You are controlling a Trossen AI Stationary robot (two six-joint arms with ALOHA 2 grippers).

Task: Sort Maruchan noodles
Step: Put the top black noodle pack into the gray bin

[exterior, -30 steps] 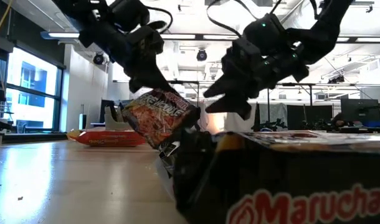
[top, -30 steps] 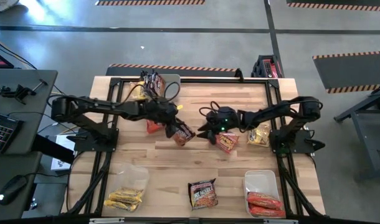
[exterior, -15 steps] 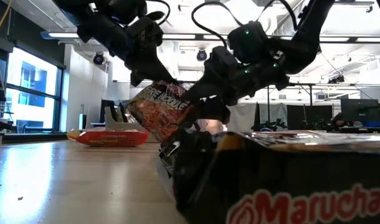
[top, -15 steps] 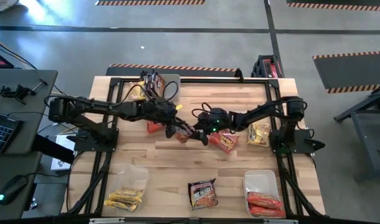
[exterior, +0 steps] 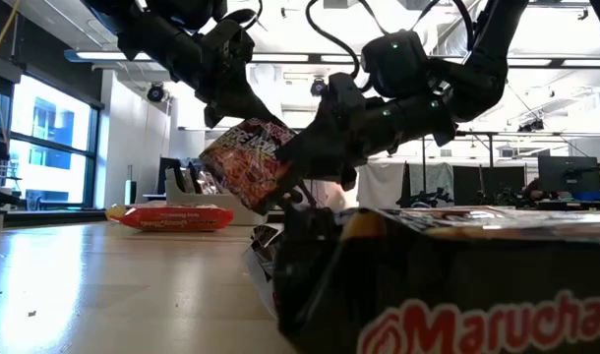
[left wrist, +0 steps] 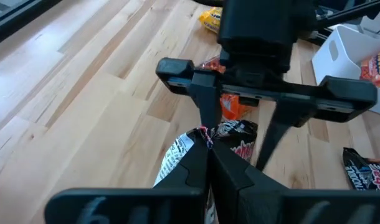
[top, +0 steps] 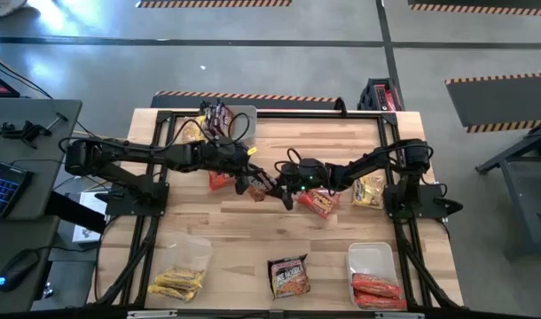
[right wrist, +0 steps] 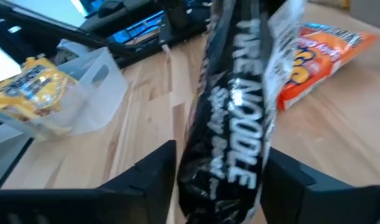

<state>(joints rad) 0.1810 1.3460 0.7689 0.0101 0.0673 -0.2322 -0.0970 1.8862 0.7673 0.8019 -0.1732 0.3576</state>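
High view: two arms meet over one dark noodle packet

High view shows both dark arms reaching inward to the middle of the wooden worktop (top: 279, 235). The left gripper (top: 253, 183) has its jaws pinched tight on the top edge of a dark noodle packet (exterior: 249, 162), which hangs tilted in the air above the boards, clear of the surface. The right gripper (top: 286, 187) faces it from the other side, jaws spread with one finger (right wrist: 143, 177) on each side of the packet's lower half; the packet sits between them, and whether the fingers touch it cannot be told.

Around them, a red-orange packet (top: 322, 202) and a yellow packet (top: 369, 190) lie flat under the right arm. Another red-orange packet (top: 219, 181) lies just behind the left gripper. Along the near edge sit a clear bin (top: 184, 247) with yellow packets, a loose dark packet (top: 289, 276), and a second clear bin (top: 371, 258) with red-orange packets. A third bin (top: 244, 116) stands at the far edge.
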